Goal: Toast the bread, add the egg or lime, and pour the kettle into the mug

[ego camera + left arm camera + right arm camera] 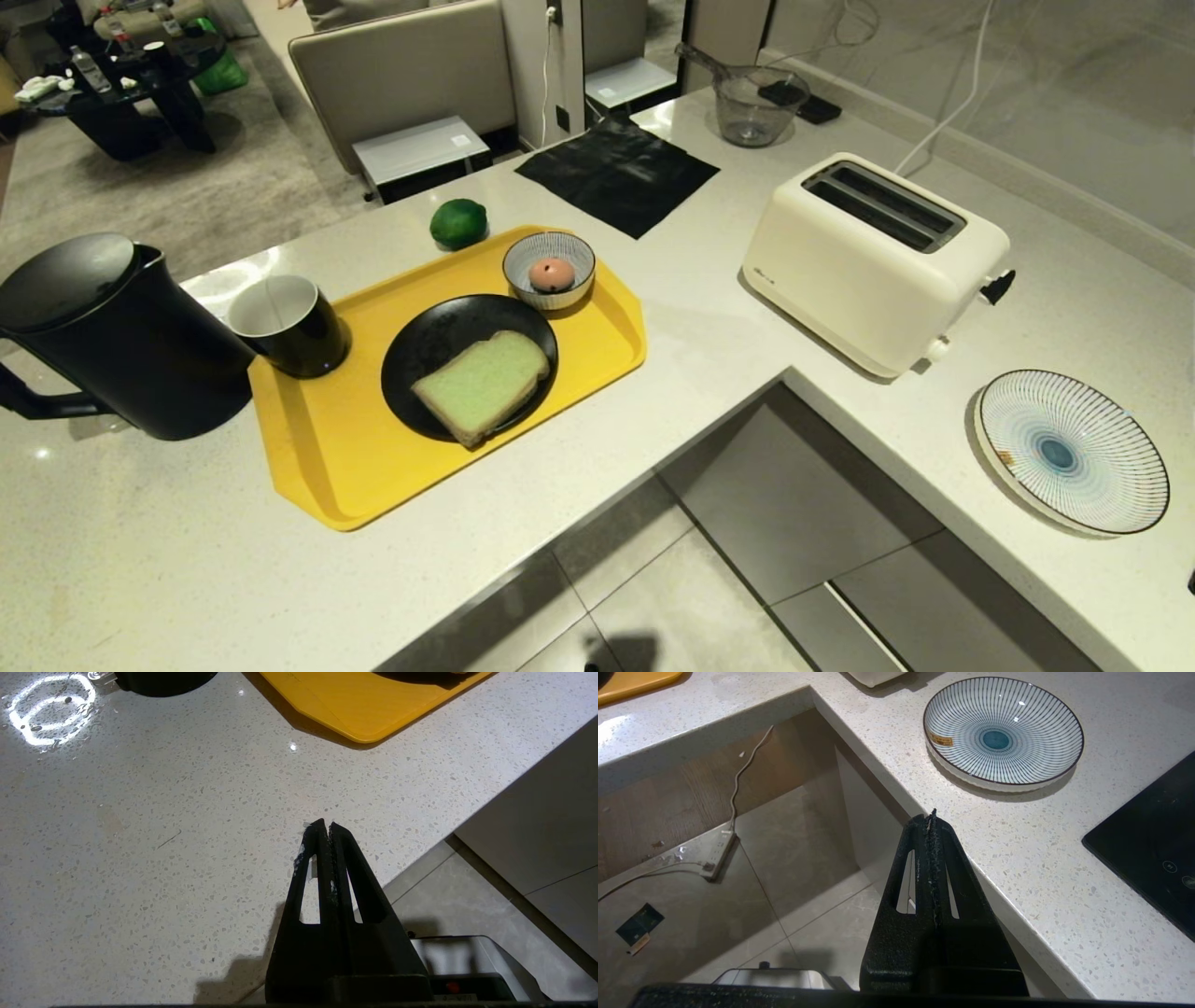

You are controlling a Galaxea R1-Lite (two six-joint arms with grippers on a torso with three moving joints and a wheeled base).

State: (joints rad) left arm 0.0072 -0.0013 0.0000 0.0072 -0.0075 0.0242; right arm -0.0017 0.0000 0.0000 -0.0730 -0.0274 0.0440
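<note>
Both arms hung parked, the work seemingly done: left gripper (325, 826) and right gripper (931, 817) were closed, empty. Bread (482, 384) lay left of centre; toaster (873, 259) was upper right. Likely next: the arms stay parked.

Yellow tray (317, 457) bearing black plate (420, 350) and striped bowl (527, 254). Cream toaster (840, 271), striped plate (1111, 467), black mat (616, 173), clear measuring jug (752, 107) on speckled counter (140, 560).
</note>
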